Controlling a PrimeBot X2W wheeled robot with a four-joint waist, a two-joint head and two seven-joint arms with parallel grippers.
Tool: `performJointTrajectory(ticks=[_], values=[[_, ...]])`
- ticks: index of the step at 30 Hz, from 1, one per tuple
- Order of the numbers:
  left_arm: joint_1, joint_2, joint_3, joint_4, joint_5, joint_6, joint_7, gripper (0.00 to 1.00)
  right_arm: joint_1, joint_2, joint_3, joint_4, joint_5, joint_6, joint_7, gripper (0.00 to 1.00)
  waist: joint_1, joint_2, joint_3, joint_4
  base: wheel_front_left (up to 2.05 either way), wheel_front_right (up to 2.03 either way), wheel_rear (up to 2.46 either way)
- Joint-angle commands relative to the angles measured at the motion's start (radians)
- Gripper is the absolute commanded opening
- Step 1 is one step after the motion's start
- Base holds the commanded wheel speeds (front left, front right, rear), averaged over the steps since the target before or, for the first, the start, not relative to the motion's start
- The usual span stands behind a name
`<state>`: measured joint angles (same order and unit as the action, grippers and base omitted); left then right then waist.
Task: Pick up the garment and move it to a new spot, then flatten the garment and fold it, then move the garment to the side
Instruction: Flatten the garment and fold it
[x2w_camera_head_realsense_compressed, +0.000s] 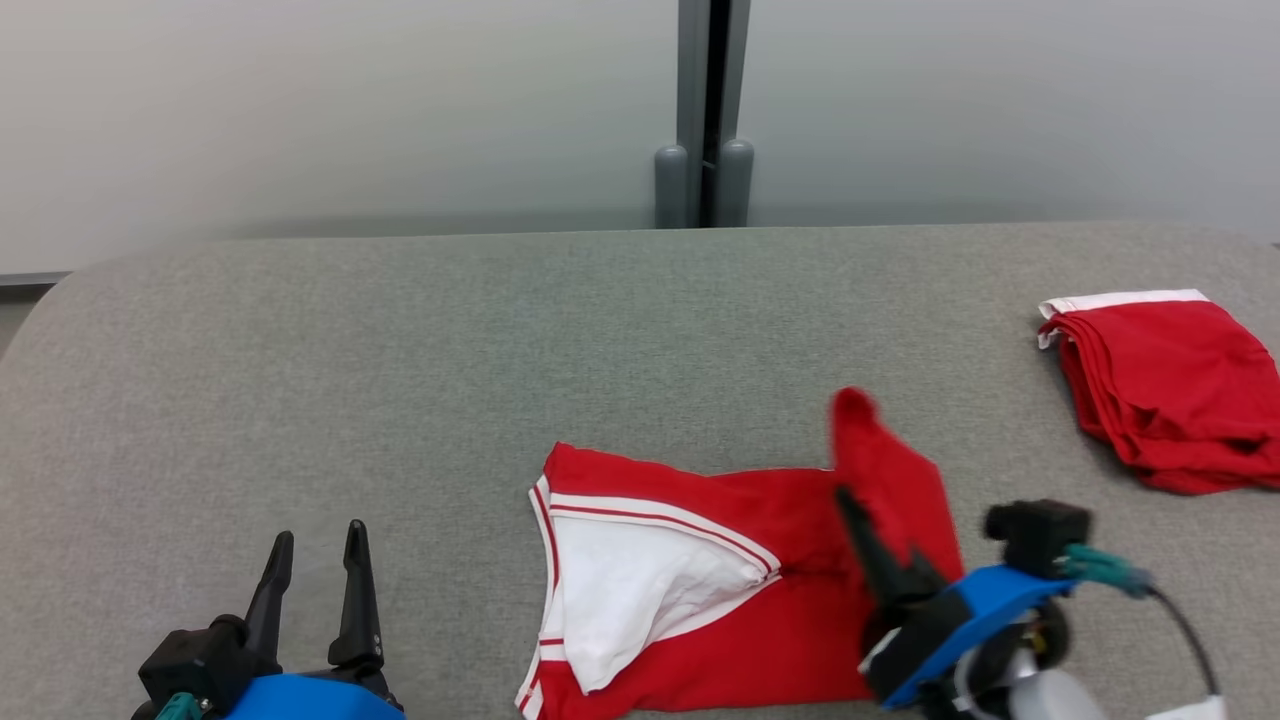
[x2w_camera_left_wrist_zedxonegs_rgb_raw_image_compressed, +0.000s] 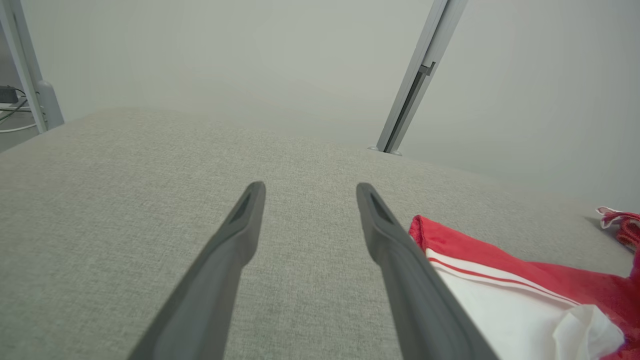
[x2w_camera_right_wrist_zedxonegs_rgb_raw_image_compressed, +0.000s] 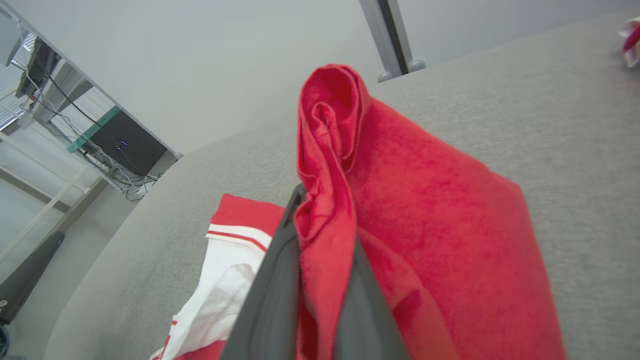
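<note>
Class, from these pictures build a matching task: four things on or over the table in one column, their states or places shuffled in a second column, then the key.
Column one
1. left gripper
2. right gripper
3. red-and-white garment
4. second garment

Column two
A. folded, at the right end of the table
B. shut on a lifted red corner
C. open over bare table
D. lying partly spread near the front edge

Pairs: 1-C, 2-B, 3-D, 4-A

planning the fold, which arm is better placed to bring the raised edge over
Right, probably. The right gripper is shut on the lifted edge of the red and white garment; the left gripper hangs open over the grey table beside it.
</note>
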<state>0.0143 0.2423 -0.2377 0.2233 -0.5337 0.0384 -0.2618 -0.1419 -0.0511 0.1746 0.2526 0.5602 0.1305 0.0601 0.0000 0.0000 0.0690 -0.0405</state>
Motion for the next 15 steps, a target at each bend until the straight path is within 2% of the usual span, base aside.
performJointTrajectory(ticks=[1, 7, 12, 15], values=[[-0.015, 0.0, 0.003, 0.001, 0.001, -0.001, -0.004, 1.0, -0.013, 0.0, 0.024, 0.006, 0.014, 0.0, -0.006, 0.0, 0.0, 0.0, 0.001, 0.005, 0.0, 0.0, 0.0], [-0.016, -0.004, 0.0, 0.005, -0.002, 0.0, -0.004, 1.0, -0.104, -0.001, 0.279, 0.087, 0.121, 0.0, -0.056, 0.0, 0.0, 0.0, 0.005, 0.041, 0.0, 0.0, 0.0], [-0.023, -0.014, -0.011, 0.012, 0.001, -0.004, -0.004, 1.0, -0.21, -0.001, 0.457, 0.219, 0.227, 0.0, -0.105, 0.0, 0.0, 0.0, 0.012, 0.078, 0.0, 0.0, 0.0], [-0.029, -0.019, -0.015, 0.02, 0.004, -0.01, -0.004, 1.0, -0.265, -0.001, 0.515, 0.292, 0.274, 0.0, -0.139, 0.0, 0.0, 0.0, 0.017, 0.092, 0.0, 0.0, 0.0]])
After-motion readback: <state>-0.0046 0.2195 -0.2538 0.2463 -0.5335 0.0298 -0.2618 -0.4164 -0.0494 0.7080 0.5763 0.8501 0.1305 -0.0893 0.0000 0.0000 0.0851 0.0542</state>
